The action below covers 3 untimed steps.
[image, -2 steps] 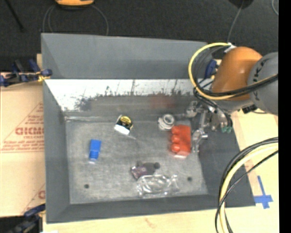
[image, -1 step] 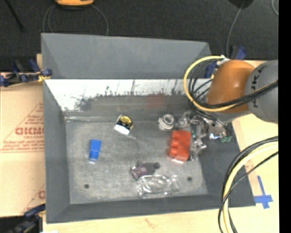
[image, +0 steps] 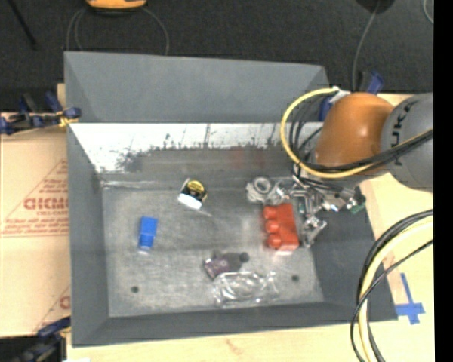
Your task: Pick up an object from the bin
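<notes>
The tool (image: 311,216) hangs low in the bin (image: 90,225). I cannot tell if it is open or closed. A red block (image: 280,228) lies just to its left in the camera view, very close. The block's long side runs from back to front, alongside the tool.

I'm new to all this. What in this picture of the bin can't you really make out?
All in the camera view:
- Red block: the gripper covers its right side, so whether they touch is unclear.
- Silvery metal thing near the back wall: partly behind the gripper, so its kind is unclear.
- Small black, yellow and white thing: too small to identify.
- Clear plastic piece at the front: see-through, so its outline is lost.
</notes>
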### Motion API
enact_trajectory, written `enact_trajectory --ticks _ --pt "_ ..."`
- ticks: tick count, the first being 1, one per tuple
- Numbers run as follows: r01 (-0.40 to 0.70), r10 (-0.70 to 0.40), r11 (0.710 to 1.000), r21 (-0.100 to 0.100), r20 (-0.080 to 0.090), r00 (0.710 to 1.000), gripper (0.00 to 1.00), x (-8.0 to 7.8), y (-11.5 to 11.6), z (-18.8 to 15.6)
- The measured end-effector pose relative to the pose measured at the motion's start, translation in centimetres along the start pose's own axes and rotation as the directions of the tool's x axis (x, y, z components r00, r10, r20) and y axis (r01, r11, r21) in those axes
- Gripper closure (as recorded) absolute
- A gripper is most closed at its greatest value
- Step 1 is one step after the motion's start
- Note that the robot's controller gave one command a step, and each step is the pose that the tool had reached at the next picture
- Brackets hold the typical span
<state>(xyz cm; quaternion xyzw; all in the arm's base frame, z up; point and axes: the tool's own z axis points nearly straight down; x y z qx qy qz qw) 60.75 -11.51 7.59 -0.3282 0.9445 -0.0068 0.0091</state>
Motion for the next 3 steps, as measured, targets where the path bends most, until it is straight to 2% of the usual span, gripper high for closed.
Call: enact_trajectory --ticks 1,2,3 --pt "-0.001 0.001 1.000 -0.001 0.007 1.000 1.00 -0.3 0.1 -0.2" --pt "-0.025 0.025 1.000 -0.008 -0.006 1.000 1.00 1.8 -0.3 -11.6" --pt "0.011 -0.011 1.000 -0.008 -0.004 1.000 1.00 2.1 -0.5 -20.7"
